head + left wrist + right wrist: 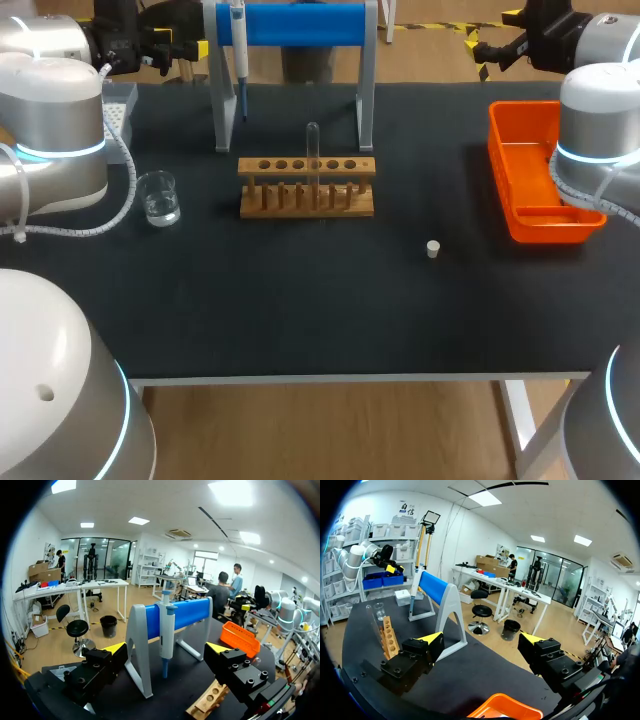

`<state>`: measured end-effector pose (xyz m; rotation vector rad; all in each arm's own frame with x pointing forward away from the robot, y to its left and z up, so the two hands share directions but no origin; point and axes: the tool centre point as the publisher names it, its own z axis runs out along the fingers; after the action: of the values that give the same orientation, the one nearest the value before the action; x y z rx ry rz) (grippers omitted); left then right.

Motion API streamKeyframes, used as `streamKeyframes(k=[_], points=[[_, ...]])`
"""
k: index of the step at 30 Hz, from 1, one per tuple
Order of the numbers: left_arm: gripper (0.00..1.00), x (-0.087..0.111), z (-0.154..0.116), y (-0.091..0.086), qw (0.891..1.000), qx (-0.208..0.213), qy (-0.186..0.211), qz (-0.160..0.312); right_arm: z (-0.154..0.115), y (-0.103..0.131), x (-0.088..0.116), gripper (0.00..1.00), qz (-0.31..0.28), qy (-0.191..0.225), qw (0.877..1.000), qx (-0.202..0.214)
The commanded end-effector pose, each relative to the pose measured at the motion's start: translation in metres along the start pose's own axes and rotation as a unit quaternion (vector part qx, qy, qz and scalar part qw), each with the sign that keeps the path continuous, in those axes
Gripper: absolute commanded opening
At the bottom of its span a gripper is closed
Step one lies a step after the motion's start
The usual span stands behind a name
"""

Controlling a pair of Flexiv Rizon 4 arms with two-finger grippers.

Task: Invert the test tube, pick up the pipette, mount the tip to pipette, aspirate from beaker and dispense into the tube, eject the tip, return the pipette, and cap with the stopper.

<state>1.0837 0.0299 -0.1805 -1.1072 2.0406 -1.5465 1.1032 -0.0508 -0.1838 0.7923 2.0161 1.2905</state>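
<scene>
Left end effector (166, 649) spread, right end effector (481, 640) spread, clear test tube (313, 150) racked vertically

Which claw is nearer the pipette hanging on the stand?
Left. The left claw sits just beside the pipette; the right claw is well beyond the far end of the stand.

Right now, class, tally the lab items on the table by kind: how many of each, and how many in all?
test tube: 1
wooden test tube rack: 1
pipette: 1
pipette stand: 1
beaker: 1
stopper: 1
orange tray: 1
tip box: 1
Total: 8
</scene>
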Motion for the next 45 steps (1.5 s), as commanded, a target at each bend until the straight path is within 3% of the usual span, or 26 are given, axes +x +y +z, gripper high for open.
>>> streamKeyframes(k=[1,19,23,35,45], points=[[1.00,0.000,0.001,0.001,1.000,0.001,-0.001,0.000,0.000,0.000,0.000,1.00,0.000,0.000,1.000,0.000],[1.00,0.000,0.001,0.001,1.000,0.001,-0.001,0.000,-0.004,0.000,0.004,1.00,-0.004,0.007,1.000,-0.003],[1.00,0.000,0.001,0.001,1.000,0.001,-0.001,0.000,-0.023,0.001,0.032,1.00,-0.012,0.043,0.999,-0.016],[1.00,0.000,0.001,0.001,1.000,0.001,-0.001,0.000,-0.089,0.002,0.143,1.00,-0.020,0.175,0.982,-0.064],[1.00,0.000,0.001,0.001,1.000,0.001,-0.001,0.000,-0.110,-0.016,0.203,1.00,-0.008,0.199,0.977,-0.083]])
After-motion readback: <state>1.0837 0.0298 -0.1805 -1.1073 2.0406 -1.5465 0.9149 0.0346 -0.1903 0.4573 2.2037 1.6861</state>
